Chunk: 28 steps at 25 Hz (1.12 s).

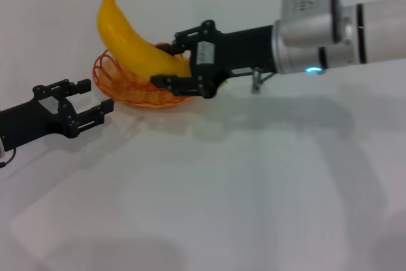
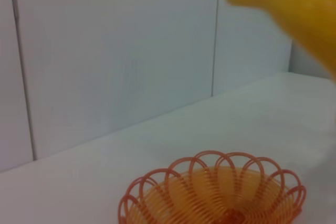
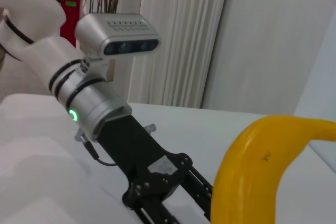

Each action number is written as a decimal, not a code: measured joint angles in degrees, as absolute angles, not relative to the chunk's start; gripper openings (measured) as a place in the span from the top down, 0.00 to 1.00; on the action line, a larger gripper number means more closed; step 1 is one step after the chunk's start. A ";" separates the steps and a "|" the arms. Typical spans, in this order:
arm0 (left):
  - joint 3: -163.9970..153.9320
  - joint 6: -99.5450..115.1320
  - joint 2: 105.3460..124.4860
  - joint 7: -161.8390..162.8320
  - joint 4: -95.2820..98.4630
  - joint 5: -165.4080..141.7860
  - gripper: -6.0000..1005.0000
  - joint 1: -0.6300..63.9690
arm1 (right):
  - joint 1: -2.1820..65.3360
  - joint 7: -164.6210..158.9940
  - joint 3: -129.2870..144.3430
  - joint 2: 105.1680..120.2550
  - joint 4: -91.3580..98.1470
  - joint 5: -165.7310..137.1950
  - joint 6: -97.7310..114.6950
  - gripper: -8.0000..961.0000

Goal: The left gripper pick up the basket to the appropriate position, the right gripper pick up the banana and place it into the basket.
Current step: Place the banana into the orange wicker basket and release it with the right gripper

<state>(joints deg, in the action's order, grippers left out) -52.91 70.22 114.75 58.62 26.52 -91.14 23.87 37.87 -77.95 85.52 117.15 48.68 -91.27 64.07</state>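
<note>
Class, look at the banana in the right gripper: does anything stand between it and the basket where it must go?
Nothing visible does. The right gripper holds the banana directly over the basket, whose inside shows bare wire. The left gripper, open, sits beside the basket, not over it.

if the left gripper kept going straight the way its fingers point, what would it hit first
Most likely the orange wire basket. The left gripper sits open just beside its near rim, fingers aimed at it, and the left wrist view shows the basket dead ahead. The banana, held by the right gripper, sits higher, probably above that line.
</note>
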 joint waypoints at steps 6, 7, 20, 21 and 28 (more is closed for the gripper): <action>-52.91 70.22 114.83 58.62 26.55 -91.15 0.34 24.14 | 41.09 -75.28 91.70 117.34 45.73 -86.97 55.13 0.49; -52.91 70.22 114.86 58.62 26.55 -91.25 0.34 24.22 | 41.31 -74.73 93.65 117.36 45.72 -85.71 52.59 0.49; -52.91 70.57 115.09 58.62 26.54 -91.76 0.34 24.86 | 45.04 -71.42 112.35 117.76 44.05 -77.94 30.52 0.49; -52.91 70.57 115.11 58.62 26.54 -91.76 0.34 24.92 | 45.25 -71.46 112.51 117.78 43.73 -77.93 30.37 0.49; -52.91 70.58 115.33 58.58 26.31 -91.81 0.34 25.32 | 46.07 -71.52 112.78 117.80 41.70 -77.89 28.68 0.49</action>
<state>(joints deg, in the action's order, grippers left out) -52.91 70.58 115.33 58.58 26.31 -91.81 25.32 46.07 -71.52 112.78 117.80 41.70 -77.89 28.68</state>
